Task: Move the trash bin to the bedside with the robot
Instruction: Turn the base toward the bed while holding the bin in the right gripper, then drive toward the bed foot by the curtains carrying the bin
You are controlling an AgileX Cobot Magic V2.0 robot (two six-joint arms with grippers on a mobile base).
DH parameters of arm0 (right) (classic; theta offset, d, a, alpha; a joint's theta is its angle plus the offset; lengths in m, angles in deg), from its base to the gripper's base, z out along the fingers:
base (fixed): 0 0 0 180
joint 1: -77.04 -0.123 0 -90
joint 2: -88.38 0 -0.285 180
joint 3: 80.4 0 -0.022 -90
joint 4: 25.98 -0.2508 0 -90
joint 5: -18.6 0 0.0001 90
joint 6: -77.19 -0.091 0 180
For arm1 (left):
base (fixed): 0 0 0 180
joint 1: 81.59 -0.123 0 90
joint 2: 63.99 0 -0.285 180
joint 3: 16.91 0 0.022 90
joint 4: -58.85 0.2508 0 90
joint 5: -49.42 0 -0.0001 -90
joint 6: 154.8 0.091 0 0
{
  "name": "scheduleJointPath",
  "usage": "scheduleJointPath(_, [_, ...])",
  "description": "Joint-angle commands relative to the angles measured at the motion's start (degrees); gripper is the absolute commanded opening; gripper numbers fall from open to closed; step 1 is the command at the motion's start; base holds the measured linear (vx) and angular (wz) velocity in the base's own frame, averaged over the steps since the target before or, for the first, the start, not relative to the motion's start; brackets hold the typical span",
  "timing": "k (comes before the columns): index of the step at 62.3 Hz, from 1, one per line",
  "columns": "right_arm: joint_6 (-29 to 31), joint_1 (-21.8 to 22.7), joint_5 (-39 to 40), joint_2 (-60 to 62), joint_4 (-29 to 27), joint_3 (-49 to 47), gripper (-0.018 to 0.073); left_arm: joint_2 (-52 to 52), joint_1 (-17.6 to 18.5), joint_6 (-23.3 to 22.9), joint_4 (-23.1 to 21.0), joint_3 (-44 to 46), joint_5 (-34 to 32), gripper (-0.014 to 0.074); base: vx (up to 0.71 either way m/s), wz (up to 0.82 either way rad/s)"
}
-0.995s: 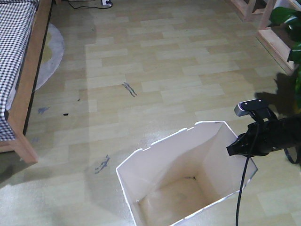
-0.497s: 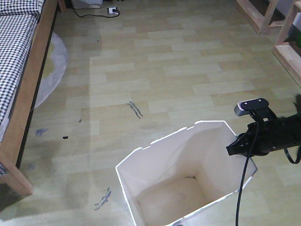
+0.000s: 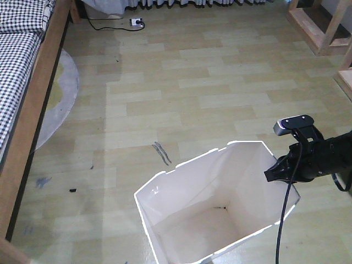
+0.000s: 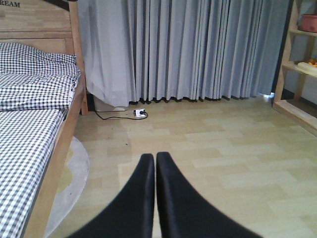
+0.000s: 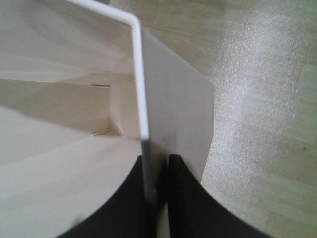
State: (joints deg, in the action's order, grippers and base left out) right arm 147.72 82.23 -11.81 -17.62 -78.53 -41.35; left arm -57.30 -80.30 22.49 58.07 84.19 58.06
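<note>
The white faceted trash bin [image 3: 214,203] stands open at the bottom of the front view, cream inside. My right gripper [image 3: 273,171] is shut on the bin's right wall at the rim; in the right wrist view the gripper [image 5: 157,171] pinches the thin white wall [image 5: 141,99] between its two black fingers. The bedside [image 3: 30,110], a light wooden frame with black-and-white checked bedding, runs along the left edge and also shows in the left wrist view [image 4: 59,144]. My left gripper [image 4: 155,157] is shut and empty, held above the floor, pointing toward grey curtains.
A grey round rug [image 3: 58,93] lies by the bed. A power strip with cable [image 3: 135,22] is on the floor at the back. Wooden shelf frames [image 3: 319,27] stand at the right. Dark scuff marks [image 3: 161,153] spot the wood floor.
The whole view has shifted: bed, rug and floor marks slid down, and curtains came into view at the top. The bin and right gripper kept their place in frame.
</note>
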Motion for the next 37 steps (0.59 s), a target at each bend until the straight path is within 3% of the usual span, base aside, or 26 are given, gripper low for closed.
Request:
scheduleJointPath(1, [-1.63,0.05,-5.25,2.73,-6.06,-1.76,-0.0006,-0.56,0.46,-0.52,-0.18,-1.62,-4.45,-0.0006,0.39,0.03])
scheduleJointPath(37, [-1.63,0.05,-5.25,2.73,-6.06,-1.76,-0.0006,-0.56,0.46,-0.52,-0.18,-1.62,-4.45,-0.0006,0.39,0.12])
